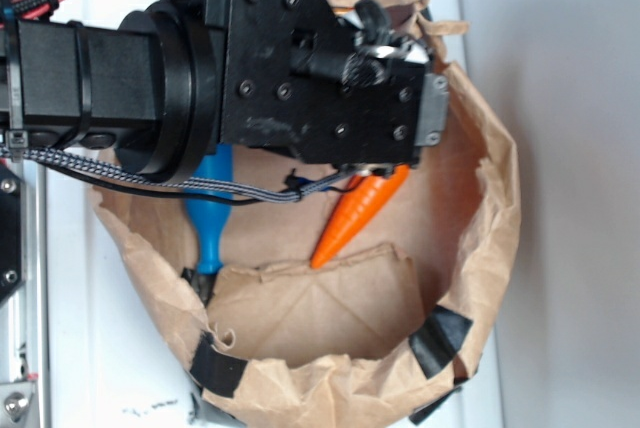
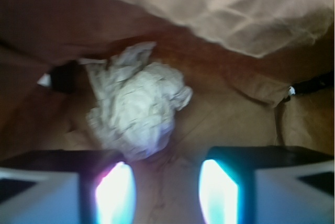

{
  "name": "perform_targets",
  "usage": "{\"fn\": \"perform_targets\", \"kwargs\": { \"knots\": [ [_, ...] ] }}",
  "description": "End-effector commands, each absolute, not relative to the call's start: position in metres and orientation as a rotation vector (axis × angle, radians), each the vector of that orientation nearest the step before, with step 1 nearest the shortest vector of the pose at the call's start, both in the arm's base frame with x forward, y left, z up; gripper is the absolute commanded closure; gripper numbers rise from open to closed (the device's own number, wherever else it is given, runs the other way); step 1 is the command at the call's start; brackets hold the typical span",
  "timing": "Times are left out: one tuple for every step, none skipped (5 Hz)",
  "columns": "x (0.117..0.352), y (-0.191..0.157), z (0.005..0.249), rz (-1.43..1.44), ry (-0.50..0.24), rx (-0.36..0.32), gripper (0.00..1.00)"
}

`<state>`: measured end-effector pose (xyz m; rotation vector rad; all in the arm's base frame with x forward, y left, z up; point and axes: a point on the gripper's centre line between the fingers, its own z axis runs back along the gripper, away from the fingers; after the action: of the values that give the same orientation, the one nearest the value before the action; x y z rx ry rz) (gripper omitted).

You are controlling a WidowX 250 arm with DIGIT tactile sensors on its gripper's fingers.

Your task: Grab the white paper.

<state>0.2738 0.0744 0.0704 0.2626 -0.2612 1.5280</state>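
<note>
A white table (image 1: pixel 120 368) carries a big brown paper bag (image 1: pixel 490 248) lying open, its rolled rim patched with strips of black tape (image 1: pixel 440 338); a plain pale grey surface fills the exterior view toward 3 o'clock. On the bag's brown creased floor an orange plastic carrot (image 1: pixel 355 216) lies near the middle, its tip pointing toward 7 o'clock, and a blue plastic tool with a tapering handle (image 1: pixel 208 213) lies at 9 o'clock from the carrot, partly under the arm.

The black robot arm (image 1: pixel 150 78) comes in from 9 o'clock across the upper half of the exterior view, its blocky wrist housing over the bag's far part and hiding what lies beneath it. A braided cable hangs under it.

In the wrist view the gripper (image 2: pixel 167 190) looks down into the bag. Its two fingers (image 2: pixel 118 192) stand apart with a moderate gap and nothing between them. The crumpled off-white wad of tissue-like paper (image 2: pixel 138 109) rests on the bag floor at about 11 o'clock from that gap, its lower edge near the left finger's tip; whether they touch cannot be told. A fold of the bag wall hangs over the scene at 1 o'clock.
</note>
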Motion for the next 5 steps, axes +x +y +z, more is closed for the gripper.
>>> {"fn": "perform_targets", "kwargs": {
  "knots": [
    [0.276,0.091,0.059,1.527,-0.376,0.32,0.0],
    [0.285,0.096,0.054,1.546,-0.37,0.326,0.0],
    [0.291,0.093,0.05,1.55,-0.386,0.343,0.0],
    [0.293,0.091,0.051,1.555,-0.396,0.344,0.0],
    [0.298,0.091,0.051,1.569,-0.425,0.333,0.0]
  ]
}}
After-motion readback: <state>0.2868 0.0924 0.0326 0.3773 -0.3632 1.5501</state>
